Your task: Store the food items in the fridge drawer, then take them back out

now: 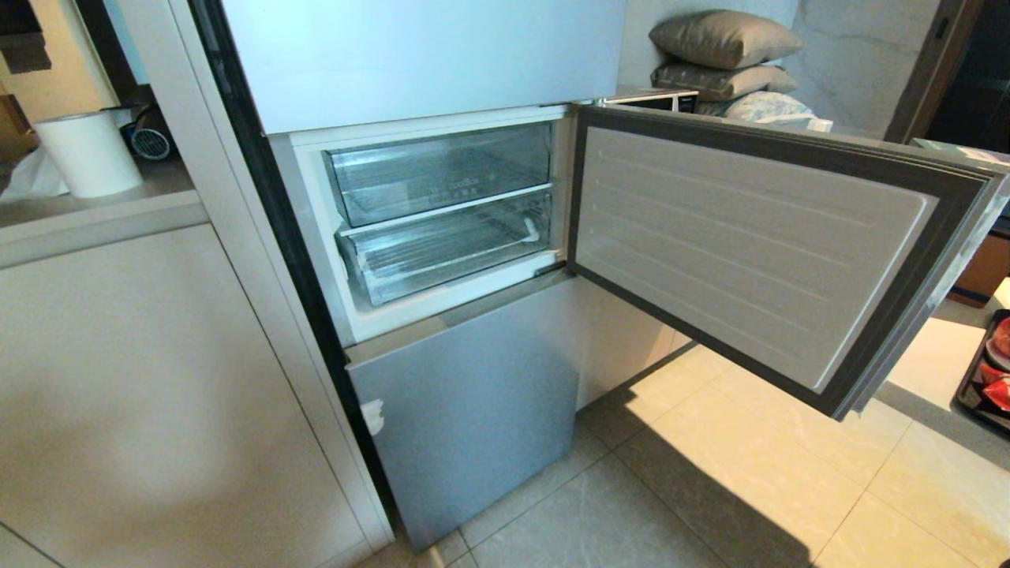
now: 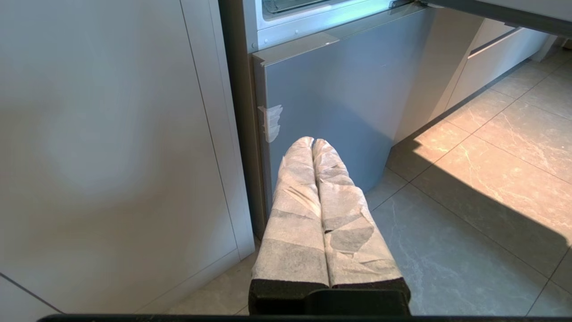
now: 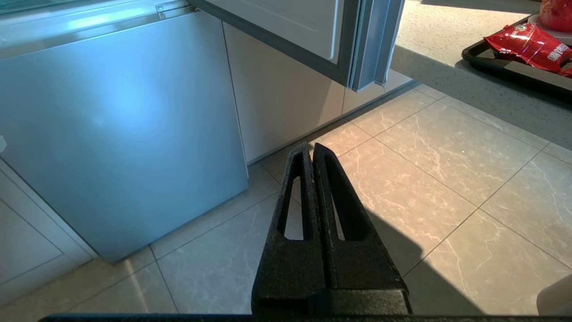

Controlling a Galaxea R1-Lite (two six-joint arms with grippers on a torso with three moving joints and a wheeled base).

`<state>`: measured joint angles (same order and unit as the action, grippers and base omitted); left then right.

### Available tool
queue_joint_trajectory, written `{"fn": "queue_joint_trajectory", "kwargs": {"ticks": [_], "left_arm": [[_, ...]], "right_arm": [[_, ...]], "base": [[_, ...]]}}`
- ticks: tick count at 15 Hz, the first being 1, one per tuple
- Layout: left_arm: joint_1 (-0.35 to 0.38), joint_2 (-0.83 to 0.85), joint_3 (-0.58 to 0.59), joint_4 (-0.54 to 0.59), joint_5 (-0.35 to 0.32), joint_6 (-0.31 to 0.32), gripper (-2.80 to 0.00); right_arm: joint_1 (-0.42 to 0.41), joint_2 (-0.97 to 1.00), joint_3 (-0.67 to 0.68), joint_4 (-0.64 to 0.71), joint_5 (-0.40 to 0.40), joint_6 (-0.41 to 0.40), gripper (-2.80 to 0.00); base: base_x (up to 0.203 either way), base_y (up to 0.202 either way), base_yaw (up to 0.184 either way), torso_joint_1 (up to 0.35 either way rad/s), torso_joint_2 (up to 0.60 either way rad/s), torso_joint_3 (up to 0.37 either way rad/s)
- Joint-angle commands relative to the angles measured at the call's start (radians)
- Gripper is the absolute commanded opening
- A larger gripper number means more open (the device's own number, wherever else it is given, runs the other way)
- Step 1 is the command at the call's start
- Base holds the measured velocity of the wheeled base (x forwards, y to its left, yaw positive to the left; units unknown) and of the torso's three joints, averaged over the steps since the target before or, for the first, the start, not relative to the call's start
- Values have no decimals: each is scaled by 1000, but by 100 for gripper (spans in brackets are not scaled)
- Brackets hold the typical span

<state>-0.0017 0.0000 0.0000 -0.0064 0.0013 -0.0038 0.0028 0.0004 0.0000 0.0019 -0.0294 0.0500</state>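
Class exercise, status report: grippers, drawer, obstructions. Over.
Left gripper shut, empty, low. Right gripper shut, empty, low. Fridge drawer closed, fridge door open. Nothing blocking.

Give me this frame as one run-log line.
fridge door: open | drawers: closed, look empty | left claw: shut, empty, low by lower door | right claw: shut, empty, above floor | tray: on counter

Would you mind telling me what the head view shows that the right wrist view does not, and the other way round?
Only the head view shows the two clear drawers, the taller upper one and the shallow fridge drawer below it, both pushed in, plus the stacked cushions behind. Only the right wrist view shows the right gripper, shut and holding nothing, over the floor. Both show the open fridge door, the closed silver lower door panel, the tiled floor and the black tray with a red packet.
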Motion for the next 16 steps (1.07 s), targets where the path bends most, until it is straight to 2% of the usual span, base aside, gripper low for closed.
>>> {"fn": "queue_joint_trajectory", "kwargs": {"ticks": [1,12,16], "left_arm": [[0,2,2,0,0,-1,-280],[0,2,2,-1,0,-1,-280],[0,2,2,0,0,-1,-280]], "right_arm": [[0,1,0,0,-1,1,-280],[0,1,0,0,0,-4,-280],[0,1,0,0,0,-4,-280]], "base": [[0,0,0,0,0,0],[0,0,0,0,0,0],[3,-9,126,2,1,3]]}}
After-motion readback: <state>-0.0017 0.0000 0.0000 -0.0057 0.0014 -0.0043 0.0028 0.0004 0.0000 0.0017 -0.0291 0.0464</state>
